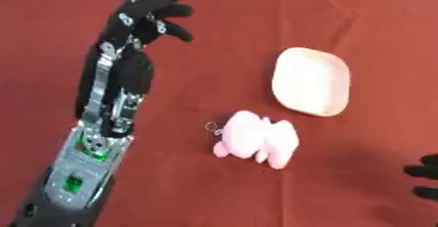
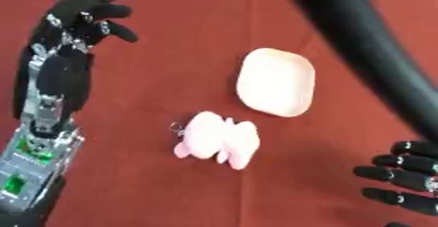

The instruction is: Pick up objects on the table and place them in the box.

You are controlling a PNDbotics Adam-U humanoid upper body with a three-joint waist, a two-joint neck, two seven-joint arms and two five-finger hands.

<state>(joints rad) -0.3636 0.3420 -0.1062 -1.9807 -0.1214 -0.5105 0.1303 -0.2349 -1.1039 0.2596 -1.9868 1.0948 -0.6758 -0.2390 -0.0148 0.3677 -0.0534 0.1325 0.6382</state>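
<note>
Landmark is the pink plush toy (image 1: pixel 256 140), lying on the red tablecloth (image 1: pixel 222 35) near mid-table. It has a small metal key ring (image 1: pixel 212 127) on its left end, touching the cloth.

Just beyond the toy and a bit to its right sits the shallow cream-pink box (image 1: pixel 311 80), open side up, empty as far as you can see. Toy and box are near each other but apart; a strip of bare cloth runs between them.

Your left hand (image 1: pixel 154 13) is up and well to the left of the toy, far side, fingers spread apart and slightly curled, holding nothing. Its forearm runs down to the lower left corner, with green circuit boards showing on it.

Your right hand (image 2: pixel 406 177) shows at the lower right, right of the toy and well apart from it, fingers spread and relaxed, pointing left, nothing in them.

A thick black tube (image 2: pixel 368 40) crosses the right eye view from the top down to the right edge, covering the cloth right of the box.

Open cloth on all sides of the toy: left, near side, and right. The table's far edge shows at the top.

No readable writing or brand on anything.
</note>
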